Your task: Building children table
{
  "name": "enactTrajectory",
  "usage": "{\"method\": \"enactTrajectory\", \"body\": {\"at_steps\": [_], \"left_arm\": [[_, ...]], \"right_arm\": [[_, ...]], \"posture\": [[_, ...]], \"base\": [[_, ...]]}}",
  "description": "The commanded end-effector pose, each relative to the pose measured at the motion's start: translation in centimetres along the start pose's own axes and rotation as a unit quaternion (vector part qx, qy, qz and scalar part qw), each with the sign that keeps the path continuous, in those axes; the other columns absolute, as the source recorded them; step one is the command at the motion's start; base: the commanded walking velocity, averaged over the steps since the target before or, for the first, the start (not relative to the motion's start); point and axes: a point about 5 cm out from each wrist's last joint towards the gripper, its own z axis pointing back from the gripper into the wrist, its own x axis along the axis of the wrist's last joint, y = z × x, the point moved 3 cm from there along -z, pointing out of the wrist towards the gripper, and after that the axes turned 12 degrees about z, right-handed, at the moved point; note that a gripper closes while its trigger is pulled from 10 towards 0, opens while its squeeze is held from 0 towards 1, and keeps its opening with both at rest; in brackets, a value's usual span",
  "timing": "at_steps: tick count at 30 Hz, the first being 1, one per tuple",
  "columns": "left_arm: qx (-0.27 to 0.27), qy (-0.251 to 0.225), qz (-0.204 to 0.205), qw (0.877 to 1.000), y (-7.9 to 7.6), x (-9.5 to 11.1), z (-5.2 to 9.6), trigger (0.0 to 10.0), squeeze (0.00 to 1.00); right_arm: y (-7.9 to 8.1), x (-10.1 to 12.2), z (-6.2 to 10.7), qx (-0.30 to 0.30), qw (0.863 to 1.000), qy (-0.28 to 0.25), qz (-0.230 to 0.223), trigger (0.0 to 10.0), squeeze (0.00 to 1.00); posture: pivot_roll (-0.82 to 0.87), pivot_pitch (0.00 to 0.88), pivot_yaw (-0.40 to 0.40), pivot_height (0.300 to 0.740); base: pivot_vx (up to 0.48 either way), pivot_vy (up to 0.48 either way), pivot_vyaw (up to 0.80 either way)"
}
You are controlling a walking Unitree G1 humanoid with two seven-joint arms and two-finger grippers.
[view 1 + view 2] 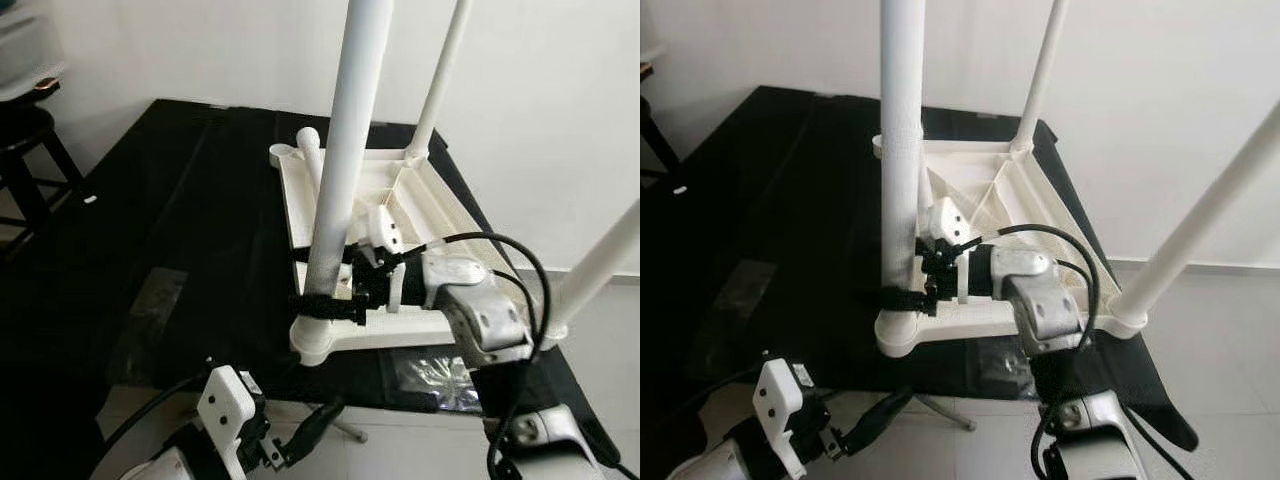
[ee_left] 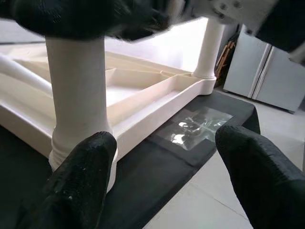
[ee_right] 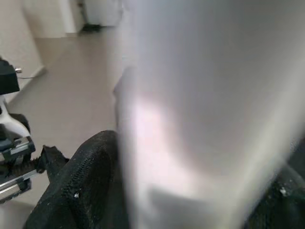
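You've got the right gripper (image 1: 335, 308) clamped around the near leg (image 1: 340, 170), low by its socket—likely to steady or twist it into the upturned tabletop (image 1: 425, 195); left gripper (image 2: 162, 181) spread, idle.

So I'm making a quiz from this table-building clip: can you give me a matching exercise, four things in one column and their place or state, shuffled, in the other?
Things:
1. right gripper
2. left gripper
3. loose white leg
4. upside-down white tabletop

Places or states:
A. lying inside the tray-like underside, near its far corner
B. resting on the black mat
C. shut around the base of the near leg
D. open, low in front of the mat's near edge, holding nothing

Pairs: 1-C, 2-D, 3-A, 4-B
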Motion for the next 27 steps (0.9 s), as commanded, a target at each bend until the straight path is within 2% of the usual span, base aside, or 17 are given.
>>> {"method": "enactTrajectory", "body": {"at_steps": [1,5,6,15,18,20,21,22,23,24,25,26,27], "left_arm": [[-0.006,0.004,-0.004,1.000,-0.5,-0.1,0.1,10.0,0.00],[-0.008,0.006,-0.003,1.000,-0.6,-0.1,0.2,10.0,0.00],[-0.008,0.006,-0.002,1.000,-0.7,-0.1,0.2,10.0,0.00],[-0.009,0.008,-0.001,1.000,-0.8,-0.1,0.3,10.0,0.00],[-0.008,0.007,-0.002,1.000,-0.8,-0.1,0.2,10.0,0.00],[-0.008,0.005,-0.001,1.000,-0.8,0.0,0.2,10.0,0.00],[-0.008,0.005,-0.001,1.000,-0.8,0.0,0.2,10.0,0.00],[-0.007,0.004,-0.001,1.000,-0.8,0.0,0.3,10.0,0.00],[-0.006,0.004,-0.001,1.000,-0.8,0.0,0.3,10.0,0.00],[-0.006,0.003,-0.001,1.000,-0.8,0.0,0.4,10.0,0.00],[-0.005,0.003,-0.001,1.000,-0.7,0.1,0.4,10.0,0.00],[-0.005,0.003,-0.001,1.000,-0.7,0.1,0.4,10.0,0.00],[-0.007,0.004,-0.001,1.000,-0.5,0.1,0.4,10.0,0.00]], "right_arm": [[-0.7,0.2,0.3,0.027,0.999,-0.017,-0.010,10.0,0.00],[-1.1,0.0,0.4,0.047,0.999,-0.020,-0.017,10.0,0.00],[-1.2,0.0,0.5,0.051,0.998,-0.020,-0.018,0.0,0.00],[-1.4,-0.2,1.0,0.084,0.996,-0.026,-0.020,0.0,0.00],[-1.3,-1.0,1.5,0.059,0.998,-0.002,-0.010,0.0,0.00],[-1.1,-2.1,1.7,-0.006,1.000,0.025,-0.012,0.0,0.00],[-1.1,-2.1,1.7,-0.006,1.000,0.025,-0.012,0.0,0.00],[-0.8,-2.8,1.7,-0.058,0.997,0.035,-0.021,0.0,0.00],[-0.4,-3.9,1.3,-0.153,0.986,0.058,-0.039,0.0,0.00],[-0.2,-4.6,1.2,-0.216,0.972,0.073,-0.052,0.0,0.00],[0.8,-6.2,1.6,-0.343,0.927,0.118,-0.091,0.0,0.00],[0.8,-6.2,1.6,-0.343,0.927,0.118,-0.091,0.0,0.00],[5.1,-7.1,1.0,-0.414,0.889,0.158,-0.120,0.0,0.00]], "posture": [[0.04,0.173,-0.093,0.740],[0.04,0.176,-0.092,0.740],[0.04,0.178,-0.091,0.740],[0.04,0.182,-0.094,0.740],[0.04,0.180,-0.099,0.740],[0.02,0.183,-0.110,0.740],[0.02,0.183,-0.110,0.740],[0.02,0.184,-0.111,0.740],[0.01,0.184,-0.114,0.740],[0.01,0.183,-0.114,0.740],[0.00,0.187,-0.104,0.740],[0.00,0.187,-0.104,0.740],[0.00,0.185,-0.093,0.740]], "base": [[0.000,0.000,0.00],[0.000,0.000,0.00],[0.000,0.000,0.00],[0.000,0.000,0.00],[0.000,0.000,0.00],[0.000,0.000,0.00],[0.000,0.000,0.00],[0.000,0.000,0.00],[0.000,0.000,0.00],[0.000,0.000,0.00],[0.000,0.000,0.00],[0.000,0.000,0.00],[0.000,0.000,0.00]]}}
